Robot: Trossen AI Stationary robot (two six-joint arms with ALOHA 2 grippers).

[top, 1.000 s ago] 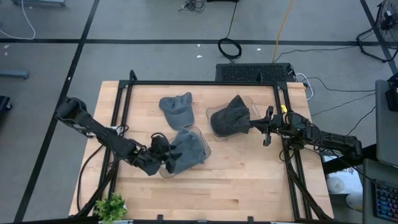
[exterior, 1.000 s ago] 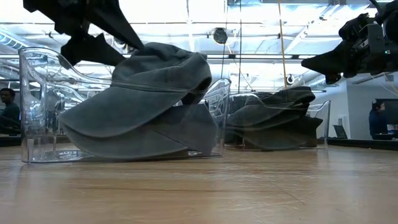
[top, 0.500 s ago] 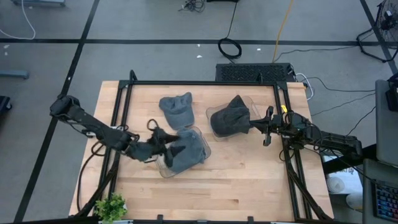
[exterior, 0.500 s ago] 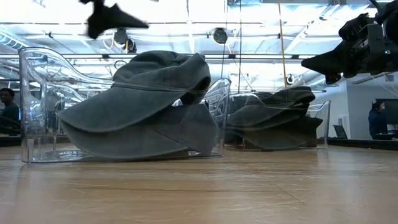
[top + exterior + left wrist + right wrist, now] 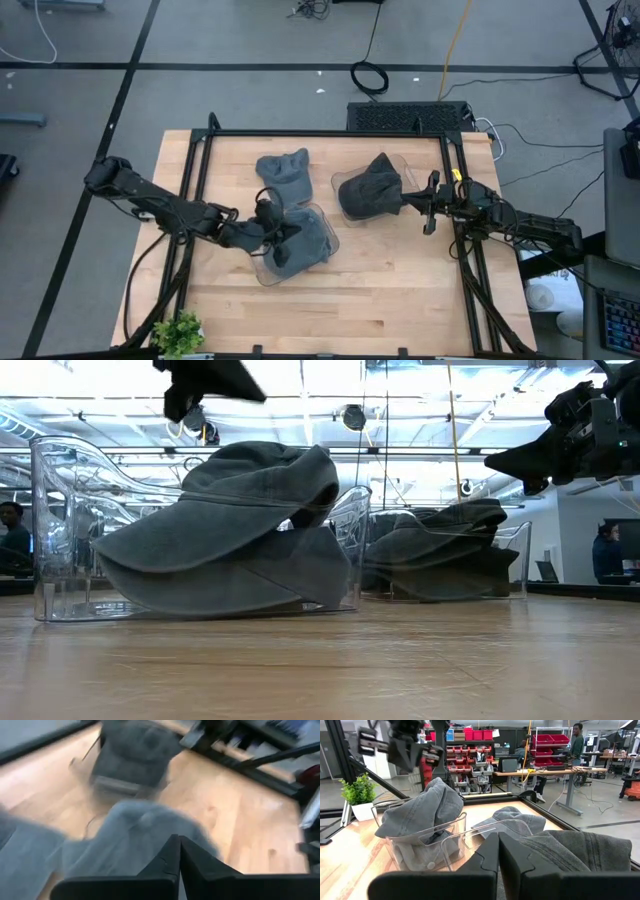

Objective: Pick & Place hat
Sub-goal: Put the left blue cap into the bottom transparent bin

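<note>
Two clear bins stand on the wooden table. The left bin (image 5: 262, 275) holds grey hats (image 5: 230, 510) piled one on another; the right bin (image 5: 340, 180) holds another grey hat (image 5: 370, 190). A third grey hat (image 5: 283, 172) lies loose on the table, beyond the left bin. My left gripper (image 5: 287, 230) hangs shut over the left bin's hats, clear above them in the low view (image 5: 205, 378), with nothing between its fingers (image 5: 178, 852). My right gripper (image 5: 404, 205) is shut and hovers at the right bin's right side, above its hat (image 5: 570, 850).
A black metal frame (image 5: 320, 133) runs round the table's working area. A small green plant (image 5: 178, 332) stands at the near left corner. Bare wood lies along the near edge (image 5: 380, 310). People and shelves show in the room beyond.
My left gripper has risen from the top hat in the left bin and gone a little toward the table's right edge. Its fingers stood open earlier and have now shut on nothing. The hats have stayed in the bin.
</note>
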